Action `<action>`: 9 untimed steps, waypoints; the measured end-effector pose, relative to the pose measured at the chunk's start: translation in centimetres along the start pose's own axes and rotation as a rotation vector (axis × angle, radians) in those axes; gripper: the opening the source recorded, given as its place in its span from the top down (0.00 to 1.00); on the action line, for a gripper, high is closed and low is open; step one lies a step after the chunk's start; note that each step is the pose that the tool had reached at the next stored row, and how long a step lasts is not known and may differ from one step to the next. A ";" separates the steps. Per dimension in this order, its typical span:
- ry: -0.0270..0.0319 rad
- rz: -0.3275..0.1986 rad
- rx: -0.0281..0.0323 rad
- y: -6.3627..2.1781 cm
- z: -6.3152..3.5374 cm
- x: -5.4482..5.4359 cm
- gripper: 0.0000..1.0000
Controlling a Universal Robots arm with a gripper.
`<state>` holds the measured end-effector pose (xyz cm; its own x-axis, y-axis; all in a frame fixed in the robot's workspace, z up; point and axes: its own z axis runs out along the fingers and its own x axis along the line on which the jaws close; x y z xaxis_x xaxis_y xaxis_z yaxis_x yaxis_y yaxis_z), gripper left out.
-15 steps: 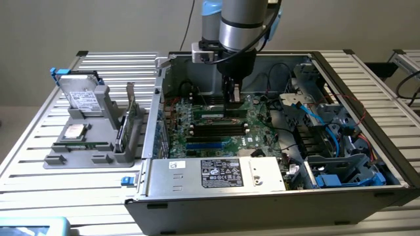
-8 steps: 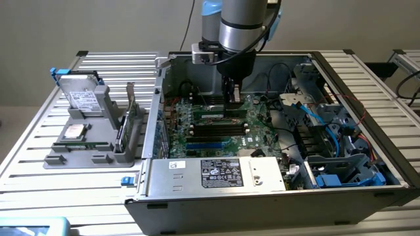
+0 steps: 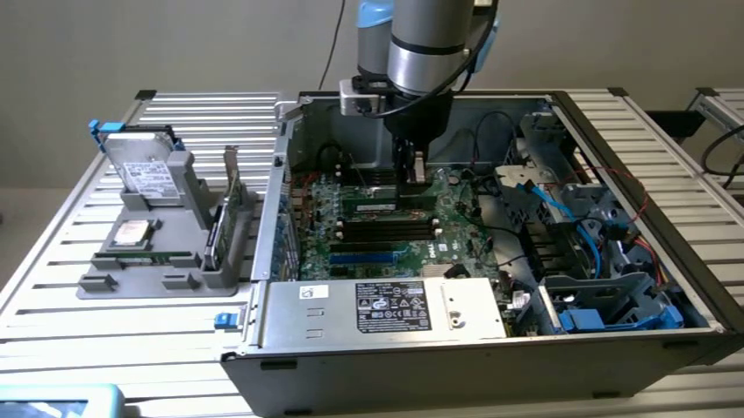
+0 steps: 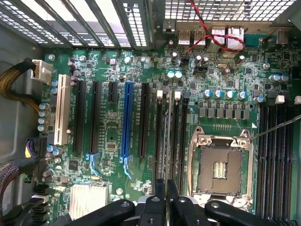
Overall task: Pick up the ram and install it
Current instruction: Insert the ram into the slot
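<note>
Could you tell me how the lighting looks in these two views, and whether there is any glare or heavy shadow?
Exterior view: soft, even light; the table slats shine, while the case interior lies in shadow under the arm. Wrist view: the vents are backlit and washed white, the heatsink glares, and the gripper is nearly black.

Motherboard (image 3: 384,248) in case (image 3: 465,353); tray (image 3: 139,283) alongside

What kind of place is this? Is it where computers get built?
Most likely a robotics lab or test bench, not a home. A robot arm reaches into an open computer case over its green motherboard, and a hard drive stands in a grey holder on a slatted metal table.
</note>
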<state>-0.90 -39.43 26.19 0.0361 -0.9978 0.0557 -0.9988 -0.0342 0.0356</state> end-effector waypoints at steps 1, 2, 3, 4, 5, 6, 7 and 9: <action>0.0000 0.000 -0.0002 -0.01 0.12 0.0 0.87; 0.0000 0.001 -0.0006 -0.01 0.24 0.0 0.87; -0.0001 0.001 -0.0008 -0.03 0.35 0.0 0.87; -0.0001 0.001 -0.0011 -0.06 0.46 0.0 0.87; -0.0002 0.001 -0.0012 -0.11 0.56 0.0 0.87; -0.0002 0.001 -0.0013 -0.18 0.63 0.0 0.87; -0.0002 0.001 -0.0014 -0.26 0.72 0.0 0.87; -0.0002 0.001 -0.0014 -0.31 0.86 0.0 0.87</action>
<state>-0.63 -39.42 25.32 0.0352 -0.9978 0.0556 -0.9988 -0.0331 0.0369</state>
